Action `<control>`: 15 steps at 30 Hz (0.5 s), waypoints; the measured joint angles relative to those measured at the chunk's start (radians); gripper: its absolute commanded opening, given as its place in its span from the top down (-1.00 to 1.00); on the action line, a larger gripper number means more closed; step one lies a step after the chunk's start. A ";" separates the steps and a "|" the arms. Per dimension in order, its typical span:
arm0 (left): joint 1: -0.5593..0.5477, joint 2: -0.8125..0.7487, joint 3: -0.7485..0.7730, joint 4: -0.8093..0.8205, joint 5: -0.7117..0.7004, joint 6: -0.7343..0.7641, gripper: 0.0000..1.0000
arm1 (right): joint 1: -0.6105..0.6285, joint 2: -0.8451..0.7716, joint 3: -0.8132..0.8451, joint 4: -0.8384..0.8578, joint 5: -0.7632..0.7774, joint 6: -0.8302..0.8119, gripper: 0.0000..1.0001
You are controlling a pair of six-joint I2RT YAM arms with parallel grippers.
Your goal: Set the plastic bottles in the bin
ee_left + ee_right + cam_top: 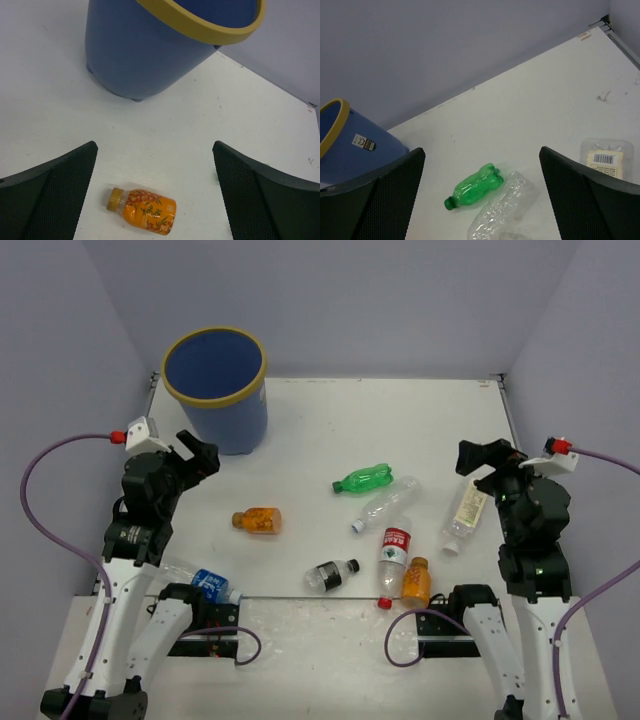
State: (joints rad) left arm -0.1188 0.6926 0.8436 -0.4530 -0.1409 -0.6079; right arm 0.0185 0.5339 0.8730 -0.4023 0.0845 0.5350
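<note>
My left gripper [205, 455] hangs above the white table [330, 430] with its jaws wide apart and nothing between them, near the bin [225, 420], which stands upright at the far left corner. In the left wrist view the stubby orange bottle [147, 211] lies on its side low between my fingers [65, 185], with the bin's blue wall [135, 50] beyond it. I judge this bottle the natural first pick. It lies roughly along the line between my pads, so I should turn the wrist to close across its short round body, come down squarely over its middle, and squeeze gently, since it may roll. My right gripper [478, 457] is also spread open and empty, raised over the right side. Its wrist view shows the green bottle [474, 186] touching a crumpled clear bottle [502, 207], and the pale-yellow-labelled bottle [606, 161] off to the side. Both arms are folded with elbows drawn back toward their bases and wrists held nearly level. No bottle is visible inside the bin from above.
</note>
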 measured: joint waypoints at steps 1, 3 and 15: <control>0.000 0.003 -0.004 0.000 0.002 0.000 -1.00 | 0.000 -0.003 0.000 0.003 -0.011 0.000 -0.98; 0.000 0.008 -0.010 -0.001 0.008 -0.002 -1.00 | 0.000 -0.007 0.000 0.010 -0.034 -0.001 -0.97; -0.013 0.041 -0.148 0.017 0.196 -0.104 -1.00 | 0.000 -0.013 -0.094 0.025 -0.155 0.043 -0.98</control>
State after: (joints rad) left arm -0.1323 0.7336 0.6960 -0.4356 0.0549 -0.7118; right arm 0.0185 0.5205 0.7790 -0.3769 -0.0707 0.5777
